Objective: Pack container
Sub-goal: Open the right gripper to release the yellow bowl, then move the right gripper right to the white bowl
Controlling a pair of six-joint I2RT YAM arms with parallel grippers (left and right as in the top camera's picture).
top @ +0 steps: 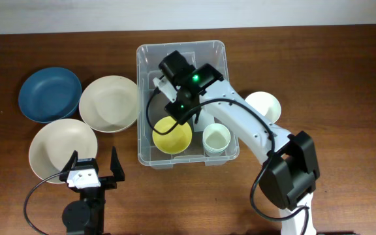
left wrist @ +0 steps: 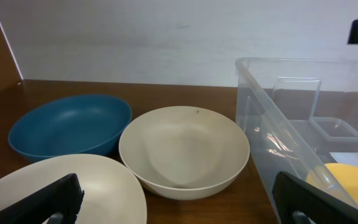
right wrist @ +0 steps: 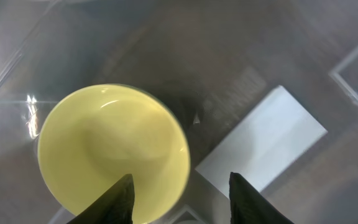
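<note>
A dark wooden desk (top: 5,196) is set against a pale wall. At the far left a blue bowl (top: 49,94) is seen, with two cream bowls beside it, one behind (top: 109,103) and one in front (top: 57,147); all three are left outside. The left pincer (top: 93,166) is held wide open and empty at the near edge. The container (top: 181,45) is placed at mid-desk, and a yellow bowl (top: 172,135) and a pale green cup (top: 217,138) are already packed in its near end. The right pincer (right wrist: 182,199) is poised above the yellow bowl, its jaws partly parted with nothing gripped. A white cup (top: 263,106) is left just right of the container. Packing is judged roughly a third done.
</note>
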